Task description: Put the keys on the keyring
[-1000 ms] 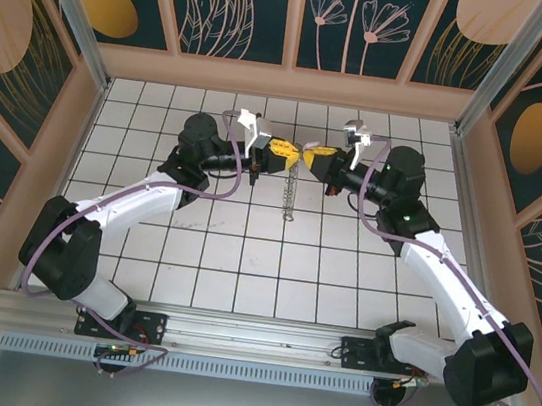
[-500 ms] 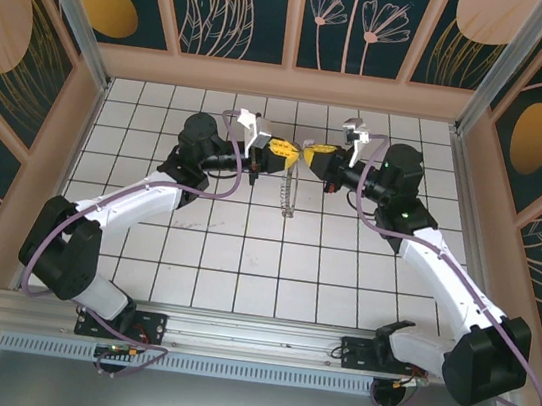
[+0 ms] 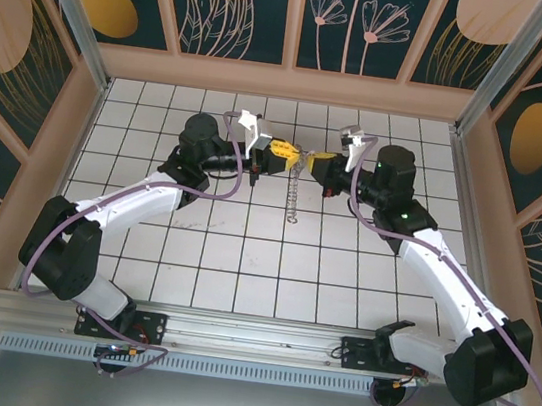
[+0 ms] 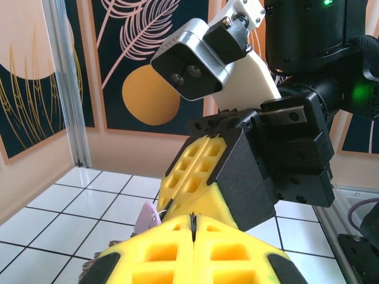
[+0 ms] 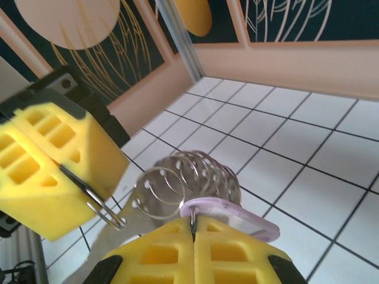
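Above the far middle tiles, my two grippers meet tip to tip. The left gripper (image 3: 282, 150) (image 4: 193, 221) is shut on a thin metal ring at the keyring's top end. The keyring (image 3: 295, 191) hangs down from there as a beige-grey strip edged with several small metal rings (image 5: 177, 177). The right gripper (image 3: 316, 159) (image 5: 192, 223) is shut on the key, whose lilac-pink head (image 5: 234, 214) pokes out flat above its yellow fingertips, right against the rings. The key's head (image 4: 148, 216) also peeks out beside the right gripper's yellow fingers (image 4: 195, 168). Its blade is hidden.
White tiled floor (image 3: 243, 260) stretches below and around the grippers. Patterned walls (image 3: 297, 15) and a metal corner post (image 5: 177, 35) close in the far side. Purple cables (image 3: 222, 191) loop along both arms.
The right gripper has shifted down and slightly right, a little away from the left gripper, bringing the key against the rings. The hanging keyring has swung a little. The left arm has barely moved.
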{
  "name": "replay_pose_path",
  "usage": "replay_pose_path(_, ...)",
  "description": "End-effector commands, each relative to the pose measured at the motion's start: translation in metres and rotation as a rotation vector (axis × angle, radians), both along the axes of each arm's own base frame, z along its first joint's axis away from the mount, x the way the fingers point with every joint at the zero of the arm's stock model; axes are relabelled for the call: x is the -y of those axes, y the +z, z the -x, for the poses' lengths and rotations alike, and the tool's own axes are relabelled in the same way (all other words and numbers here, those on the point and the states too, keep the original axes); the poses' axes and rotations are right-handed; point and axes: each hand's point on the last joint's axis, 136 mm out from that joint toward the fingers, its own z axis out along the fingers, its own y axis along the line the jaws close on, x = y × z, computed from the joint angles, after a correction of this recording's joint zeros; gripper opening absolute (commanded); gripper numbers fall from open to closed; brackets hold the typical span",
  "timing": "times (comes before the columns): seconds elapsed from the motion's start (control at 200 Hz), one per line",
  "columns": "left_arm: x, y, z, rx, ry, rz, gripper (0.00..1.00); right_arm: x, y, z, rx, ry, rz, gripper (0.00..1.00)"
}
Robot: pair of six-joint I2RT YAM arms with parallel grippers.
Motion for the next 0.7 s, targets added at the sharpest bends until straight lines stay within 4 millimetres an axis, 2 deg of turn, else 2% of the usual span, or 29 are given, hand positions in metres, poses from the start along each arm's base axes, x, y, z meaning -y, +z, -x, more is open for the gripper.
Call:
replay_pose_path(0.0,0.002,0.017,0.002,0.071,-0.003,0.019,0.00,0.006,0.005,0.005,0.019,-0.020,0.033,0.00)
replay_pose_path(0.255,0.004,0.012,-0.001,0.059,-0.008,0.013,0.00,0.006,0.015,0.005,0.040,-0.010,0.003,0.00)
replay_pose_path(0.515,0.005,0.011,-0.002,0.062,-0.009,0.011,0.00,-0.004,0.037,0.023,0.104,0.110,-0.056,0.00)
replay_pose_path(0.696,0.004,0.011,-0.001,0.062,-0.007,0.011,0.00,-0.003,0.040,0.027,0.120,0.126,-0.065,0.00)
